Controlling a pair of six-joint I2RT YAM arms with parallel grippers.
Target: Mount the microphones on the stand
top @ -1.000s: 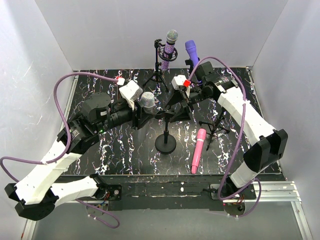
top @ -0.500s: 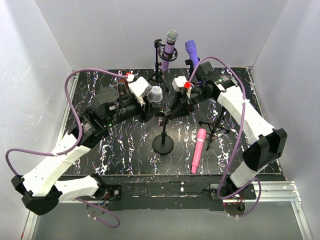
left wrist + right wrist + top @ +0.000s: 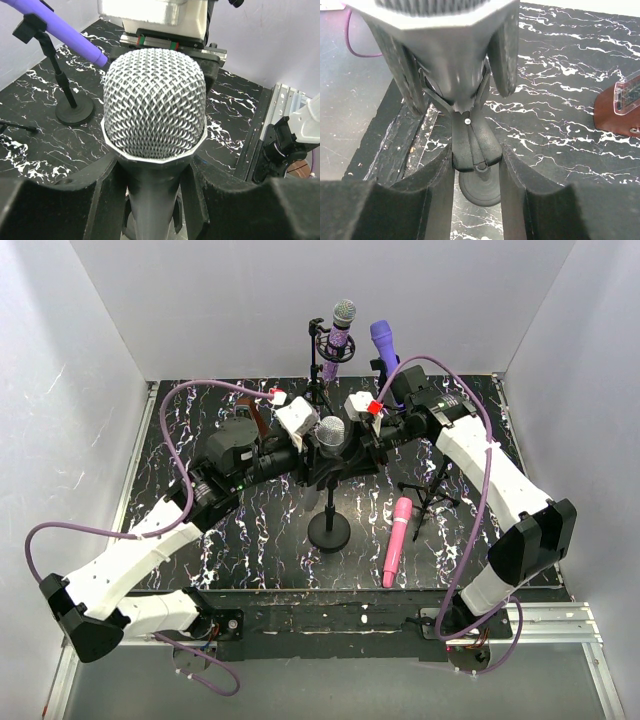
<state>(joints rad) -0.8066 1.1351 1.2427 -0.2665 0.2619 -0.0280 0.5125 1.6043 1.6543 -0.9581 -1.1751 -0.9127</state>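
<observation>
My left gripper point(image 3: 316, 450) is shut on the silver-grey microphone point(image 3: 330, 431), whose mesh head point(image 3: 154, 102) fills the left wrist view. The microphone's lower end sits at the black clip point(image 3: 472, 145) of a round-base stand point(image 3: 329, 531). My right gripper point(image 3: 353, 453) is shut on that clip, a finger on each side of it point(image 3: 476, 167). The pink microphone point(image 3: 397, 540) lies flat on the table to the stand's right. The glittery purple microphone point(image 3: 341, 330) and the violet microphone point(image 3: 383, 344) sit in stands at the back.
A bare tripod stand point(image 3: 430, 490) stands under my right forearm, next to the pink microphone. A dark red wedge-shaped box point(image 3: 620, 107) lies on the black marbled table point(image 3: 230, 540). White walls close in on three sides.
My left arm has carried the silver-grey microphone right and toward the back, up to the clip held by my right gripper. The right arm has barely moved.
</observation>
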